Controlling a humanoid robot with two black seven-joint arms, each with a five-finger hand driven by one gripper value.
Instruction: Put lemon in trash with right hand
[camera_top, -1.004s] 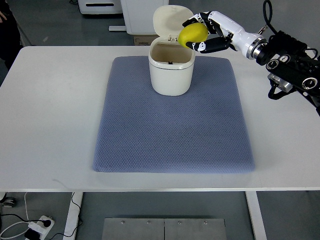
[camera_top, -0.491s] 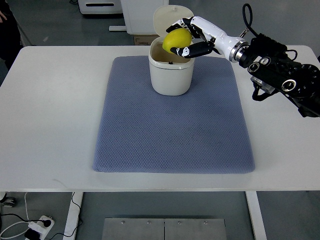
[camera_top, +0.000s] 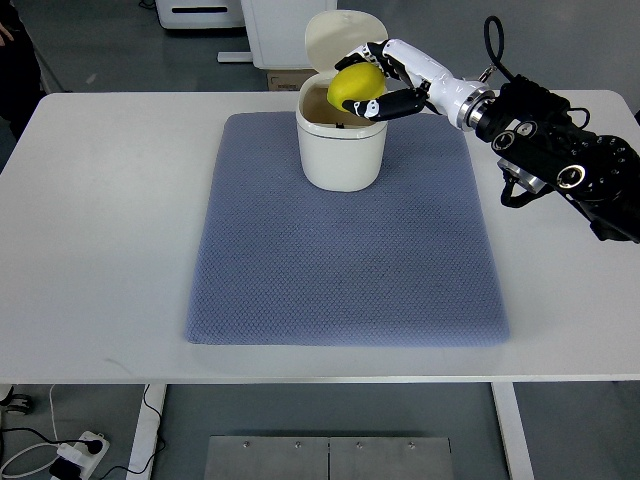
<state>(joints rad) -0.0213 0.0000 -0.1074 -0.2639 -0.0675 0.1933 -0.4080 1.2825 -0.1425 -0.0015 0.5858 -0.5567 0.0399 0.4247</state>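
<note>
Nearest the camera the white table (camera_top: 100, 250) carries a blue-grey mat (camera_top: 345, 260), laid flat under the work so that anything set on it sits on a soft surface. Toward twelve o'clock on the mat stands the cream trash bin (camera_top: 341, 150), upright, its lid (camera_top: 335, 35) tipped back on the far side so the mouth is open to the approach from the right. The right hand (camera_top: 375, 85) reaches in from three o'clock, its dark forearm lying over the table's right part, and its fingers (camera_top: 385, 103) are curled tight round the lemon (camera_top: 357, 85), thumb below and the others over the top, which keeps the round fruit from rolling out. The lemon hangs over the bin's opening, toward its far right rim, apparently not yet inside. Judged from this, the remaining step is to loosen the grasp while the fruit is clear of the rim. No left arm shows.
</note>
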